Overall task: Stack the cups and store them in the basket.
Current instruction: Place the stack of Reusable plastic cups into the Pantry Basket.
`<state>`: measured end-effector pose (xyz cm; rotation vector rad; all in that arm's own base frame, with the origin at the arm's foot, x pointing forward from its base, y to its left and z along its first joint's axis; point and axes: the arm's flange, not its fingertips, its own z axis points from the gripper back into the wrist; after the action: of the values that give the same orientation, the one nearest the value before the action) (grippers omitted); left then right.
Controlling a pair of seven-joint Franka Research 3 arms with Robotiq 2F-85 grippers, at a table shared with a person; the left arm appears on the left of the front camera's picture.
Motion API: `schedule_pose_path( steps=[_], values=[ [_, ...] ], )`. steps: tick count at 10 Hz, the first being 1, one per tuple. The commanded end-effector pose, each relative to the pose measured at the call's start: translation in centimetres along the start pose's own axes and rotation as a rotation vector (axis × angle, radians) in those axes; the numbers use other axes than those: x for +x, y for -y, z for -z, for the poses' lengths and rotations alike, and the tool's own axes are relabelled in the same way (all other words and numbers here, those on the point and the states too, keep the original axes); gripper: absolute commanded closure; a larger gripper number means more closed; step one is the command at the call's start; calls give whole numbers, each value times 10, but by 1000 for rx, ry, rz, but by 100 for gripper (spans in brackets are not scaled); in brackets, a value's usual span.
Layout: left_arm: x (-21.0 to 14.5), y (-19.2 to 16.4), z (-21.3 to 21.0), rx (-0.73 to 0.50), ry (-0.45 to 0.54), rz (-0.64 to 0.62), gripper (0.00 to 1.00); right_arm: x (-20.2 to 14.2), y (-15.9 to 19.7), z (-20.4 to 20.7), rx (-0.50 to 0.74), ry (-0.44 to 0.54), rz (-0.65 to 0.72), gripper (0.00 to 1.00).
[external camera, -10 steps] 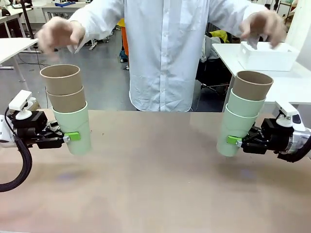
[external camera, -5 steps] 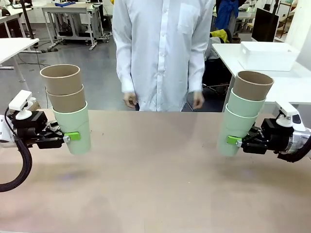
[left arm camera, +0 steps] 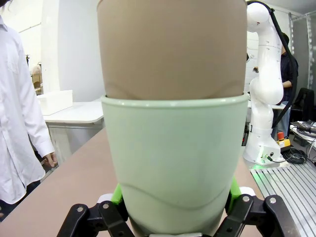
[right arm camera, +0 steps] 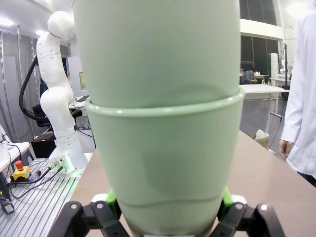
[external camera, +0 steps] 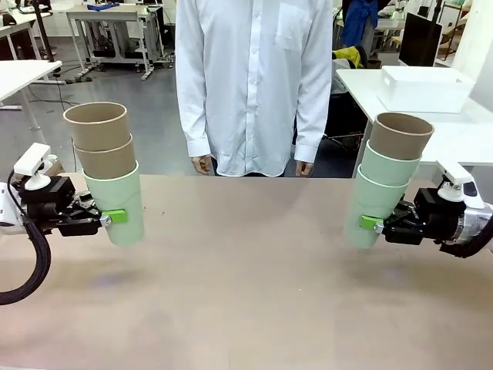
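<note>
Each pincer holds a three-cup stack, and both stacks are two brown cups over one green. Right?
No. In the front view the right pincer holds one brown cup over two green cups; the left stack is two brown cups over one green.

Over the bench's (external camera: 246, 293) left end the left claw (external camera: 115, 216) grips the left stack (external camera: 108, 173), a mint green cup with two tan ones nested above it. Over the bench's right end the right claw (external camera: 370, 223) grips the right stack (external camera: 385, 181), two mint green cups topped by a tan one. A person (external camera: 254, 85) in a white shirt stands at the bench's far side, arms hanging, and the white basket (external camera: 424, 91) sits on another table beyond the bench's far right corner.
</note>
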<state>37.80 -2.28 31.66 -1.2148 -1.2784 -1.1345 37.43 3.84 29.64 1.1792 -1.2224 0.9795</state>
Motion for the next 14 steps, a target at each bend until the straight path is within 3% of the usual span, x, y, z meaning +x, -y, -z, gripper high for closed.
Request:
schedule_pose_path(
  steps=[1,14],
  values=[
    [5,0,1,-4,6,4,15,5,0,0,-4,5,-12,15],
    [5,0,1,-4,6,4,15,5,0,0,-4,5,-12,15]
  ],
)
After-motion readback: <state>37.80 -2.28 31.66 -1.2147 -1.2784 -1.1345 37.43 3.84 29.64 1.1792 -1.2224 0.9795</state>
